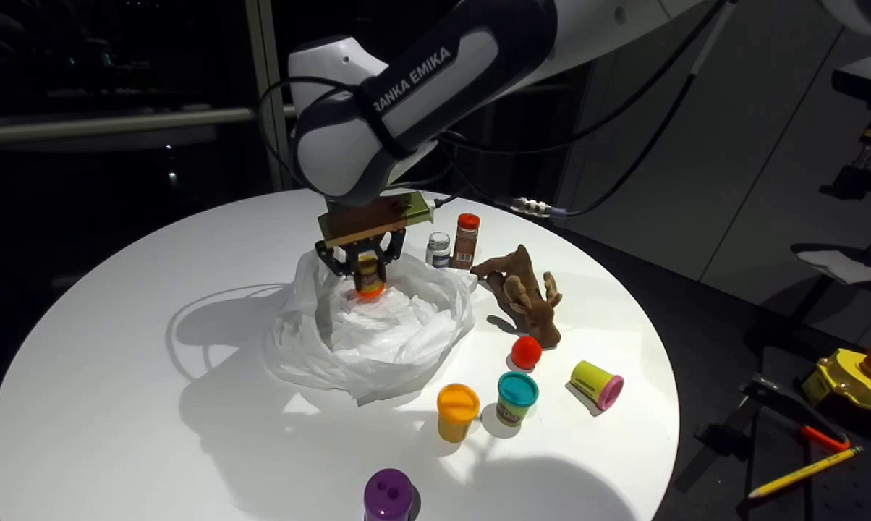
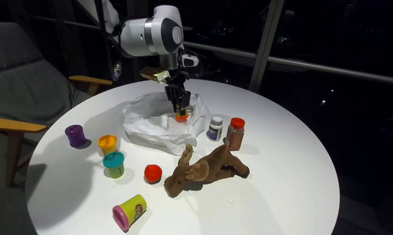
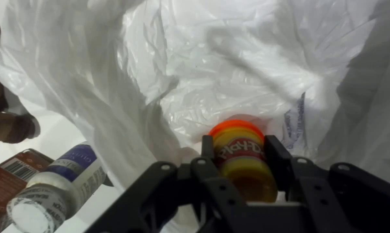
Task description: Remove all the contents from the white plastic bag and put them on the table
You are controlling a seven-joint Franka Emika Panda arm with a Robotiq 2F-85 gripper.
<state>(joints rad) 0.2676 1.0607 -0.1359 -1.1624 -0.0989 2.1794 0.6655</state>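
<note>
The white plastic bag (image 1: 399, 329) lies open and crumpled on the white table (image 1: 117, 376); it also shows in an exterior view (image 2: 144, 122) and the wrist view (image 3: 234, 64). My gripper (image 3: 237, 145) is shut on a yellow Play-Doh tub (image 3: 242, 161) with an orange-red lid. The tub is upside down, lid toward the bag's crumpled plastic, inside the bag's opening. I cannot tell whether the lid touches the plastic. The gripper also shows in both exterior views (image 1: 369, 269) (image 2: 181, 107). Crumpled plastic shows around the tub.
Beside the bag stand a white bottle (image 2: 215, 129) and a red-capped jar (image 2: 235, 134). A brown plush moose (image 2: 212, 166), red ball (image 2: 153, 173), fallen yellow tub (image 2: 129, 212), teal-lidded tub (image 2: 114, 164), orange tub (image 2: 107, 144) and purple tub (image 2: 75, 135) sit on the table.
</note>
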